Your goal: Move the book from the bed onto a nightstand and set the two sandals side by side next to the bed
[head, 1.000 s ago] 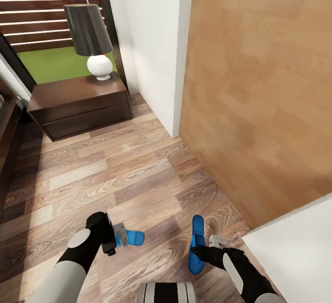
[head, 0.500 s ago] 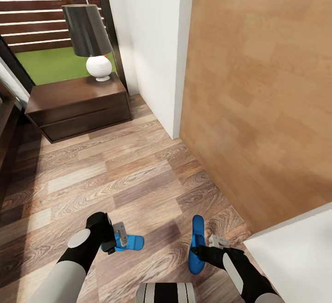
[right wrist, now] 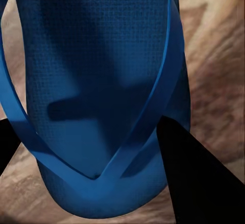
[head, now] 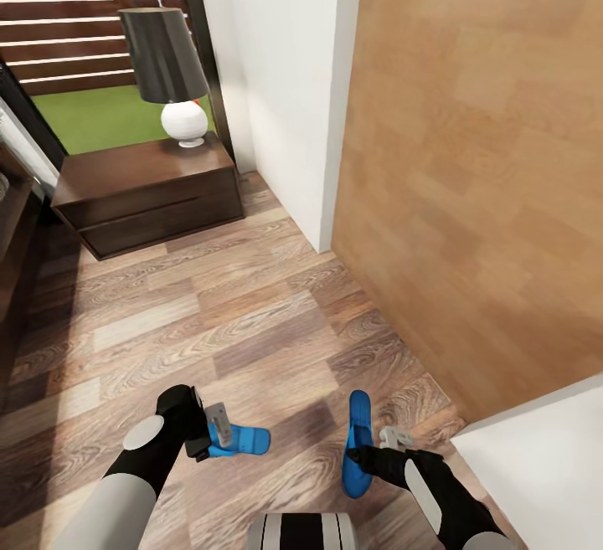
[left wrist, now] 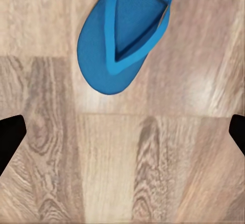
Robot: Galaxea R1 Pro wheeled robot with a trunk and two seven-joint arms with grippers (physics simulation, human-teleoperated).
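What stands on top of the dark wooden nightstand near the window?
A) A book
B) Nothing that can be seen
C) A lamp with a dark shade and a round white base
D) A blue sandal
C: in the head view a lamp with a dark shade and a round white base stands on the nightstand, while both blue sandals are down near the arms, one on the left and one on the right.

No readable text anywhere.

No lettering, brand, number or sign can be read on the blue sandals (head: 358,443), the nightstand (head: 146,190), the lamp (head: 167,73), the wood floor (head: 234,324) or the walls; all these surfaces are plain.
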